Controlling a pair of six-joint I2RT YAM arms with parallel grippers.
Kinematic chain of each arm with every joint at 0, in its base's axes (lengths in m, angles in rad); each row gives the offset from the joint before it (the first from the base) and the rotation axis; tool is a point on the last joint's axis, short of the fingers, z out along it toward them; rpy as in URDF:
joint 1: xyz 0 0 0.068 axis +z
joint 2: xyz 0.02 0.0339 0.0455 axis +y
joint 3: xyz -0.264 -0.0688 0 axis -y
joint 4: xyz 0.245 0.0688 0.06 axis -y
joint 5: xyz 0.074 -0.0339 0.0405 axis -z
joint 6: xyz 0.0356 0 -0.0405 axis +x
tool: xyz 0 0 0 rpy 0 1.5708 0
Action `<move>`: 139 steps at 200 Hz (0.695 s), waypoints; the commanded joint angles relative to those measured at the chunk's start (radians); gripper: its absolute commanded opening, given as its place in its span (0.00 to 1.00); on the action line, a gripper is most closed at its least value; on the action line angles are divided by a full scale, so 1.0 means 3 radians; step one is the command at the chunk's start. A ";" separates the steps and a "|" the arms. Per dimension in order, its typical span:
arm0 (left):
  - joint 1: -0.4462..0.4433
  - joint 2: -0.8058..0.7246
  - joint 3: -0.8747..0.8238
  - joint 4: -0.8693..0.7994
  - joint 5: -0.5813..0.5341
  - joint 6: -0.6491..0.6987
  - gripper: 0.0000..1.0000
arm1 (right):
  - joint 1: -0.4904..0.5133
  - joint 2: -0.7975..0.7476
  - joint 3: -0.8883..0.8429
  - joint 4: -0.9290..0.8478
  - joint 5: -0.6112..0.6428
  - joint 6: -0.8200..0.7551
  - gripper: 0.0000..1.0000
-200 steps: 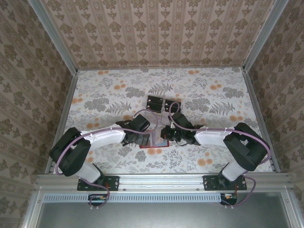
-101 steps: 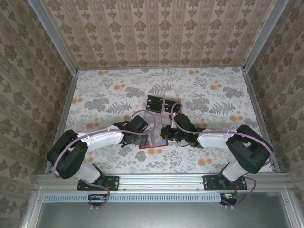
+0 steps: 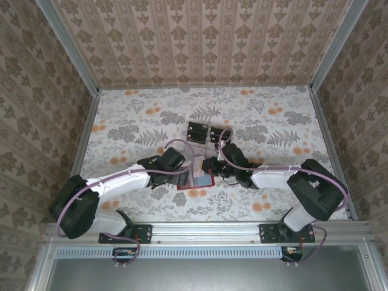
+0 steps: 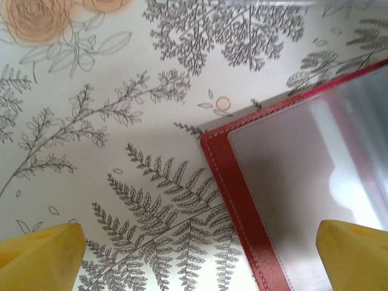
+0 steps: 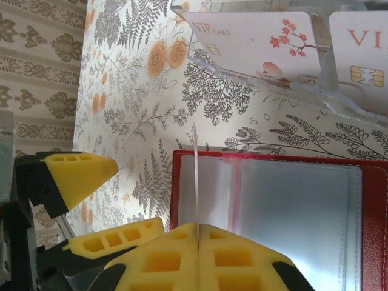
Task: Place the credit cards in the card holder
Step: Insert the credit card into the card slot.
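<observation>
Left gripper [image 4: 197, 257]: we see its yellow fingertips [image 4: 39, 254] spread wide with nothing between them, one over the table [image 4: 91, 121] and the other over the wallet's corner.
Right gripper [image 5: 198, 233]: pressed fully closed on a thin pale sheet [image 5: 196, 182], which we think is a card seen edge-on. It is held over the wallet's middle.
Wallet [image 3: 197, 182]: red, lying open on the floral table between the two grippers, with its shiny pocket facing up.
Cards [image 5: 254, 42]: pale VIP cards propped in a clear stand [image 5: 267, 82] just beyond the wallet.
Change: since a second ago the left arm [image 3: 115, 182] has swung outward to the left but its gripper has hardly moved. The right one has edged slightly away from us. The wallet itself has stayed put.
</observation>
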 commanded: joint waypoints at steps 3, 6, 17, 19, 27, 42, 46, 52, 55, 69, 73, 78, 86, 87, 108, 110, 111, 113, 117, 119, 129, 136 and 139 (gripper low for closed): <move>0.0001 -0.0006 -0.0137 -0.0008 0.0056 -0.0122 1.00 | 0.0028 0.0086 -0.0030 0.0214 -0.0018 0.0041 0.00; 0.0000 -0.0004 -0.0147 -0.0004 0.0056 -0.0126 1.00 | 0.0031 0.0090 -0.0030 0.0223 -0.0018 0.0042 0.00; 0.0003 -0.0001 -0.0175 -0.0004 0.0056 -0.0147 1.00 | 0.0034 0.0116 -0.0034 0.0270 -0.0014 0.0040 0.00; 0.0001 -0.0001 -0.0181 -0.0005 0.0055 -0.0149 1.00 | 0.0034 0.0121 -0.0035 0.0282 -0.0010 0.0041 0.00; 0.0001 0.0004 -0.0197 -0.0004 0.0053 -0.0163 1.00 | 0.0034 0.0144 -0.0040 0.0323 -0.0006 0.0042 0.00; -0.0005 0.0019 -0.0218 -0.0019 0.0042 -0.0183 1.00 | 0.0034 0.0174 -0.0045 0.0377 0.0003 0.0035 0.00; -0.0004 0.0033 -0.0219 -0.0024 0.0038 -0.0182 1.00 | 0.0037 0.0186 -0.0045 0.0392 0.0005 0.0036 0.00; -0.0005 0.0050 -0.0216 -0.0039 0.0035 -0.0188 1.00 | 0.0039 0.0199 -0.0045 0.0411 0.0004 0.0035 0.00; -0.0004 0.0057 -0.0214 -0.0040 0.0032 -0.0189 1.00 | 0.0039 0.0209 -0.0045 0.0420 0.0005 0.0035 0.00; -0.0005 0.0104 -0.0208 -0.0057 0.0030 -0.0200 1.00 | 0.0038 0.0257 -0.0044 0.0447 0.0007 0.0036 0.00; -0.0004 0.0115 -0.0205 -0.0055 0.0026 -0.0202 1.00 | 0.0039 0.0266 -0.0045 0.0456 0.0009 0.0035 0.00; -0.0001 0.0133 -0.0205 -0.0056 0.0029 -0.0203 1.00 | 0.0039 0.0284 -0.0050 0.0470 0.0007 0.0032 0.00; -0.0005 0.0151 -0.0198 -0.0054 0.0031 -0.0203 1.00 | 0.0036 0.0311 -0.0058 0.0504 0.0013 0.0036 0.00; -0.0002 0.0154 -0.0198 -0.0055 0.0029 -0.0205 1.00 | 0.0037 0.0315 -0.0059 0.0509 0.0014 0.0036 0.00; -0.0005 0.0176 -0.0209 -0.0041 0.0035 -0.0200 1.00 | 0.0037 0.0381 -0.0075 0.0582 0.0020 0.0048 0.00; -0.0005 0.0177 -0.0209 -0.0040 0.0034 -0.0202 1.00 | 0.0038 0.0383 -0.0073 0.0586 0.0020 0.0047 0.00; -0.0002 0.0178 -0.0211 -0.0040 0.0032 -0.0200 1.00 | 0.0038 0.0386 -0.0077 0.0591 0.0020 0.0050 0.00; -0.0003 0.0178 -0.0213 -0.0041 0.0029 -0.0202 1.00 | 0.0040 0.0392 -0.0080 0.0597 0.0021 0.0051 0.00; -0.0005 0.0181 -0.0213 -0.0040 0.0033 -0.0203 1.00 | 0.0044 0.0403 -0.0081 0.0612 0.0024 0.0054 0.00; -0.0005 0.0182 -0.0216 -0.0037 0.0032 -0.0203 1.00 | 0.0044 0.0407 -0.0085 0.0619 0.0025 0.0056 0.00; -0.0005 0.0183 -0.0219 -0.0037 0.0030 -0.0208 1.00 | 0.0044 0.0437 -0.0086 0.0640 0.0018 0.0057 0.00; -0.0004 0.0187 -0.0219 -0.0035 0.0029 -0.0208 1.00 | 0.0042 0.0457 -0.0089 0.0654 0.0020 0.0056 0.00; -0.0005 0.0185 -0.0223 -0.0031 0.0027 -0.0210 1.00 | 0.0044 0.0465 -0.0091 0.0665 0.0020 0.0058 0.00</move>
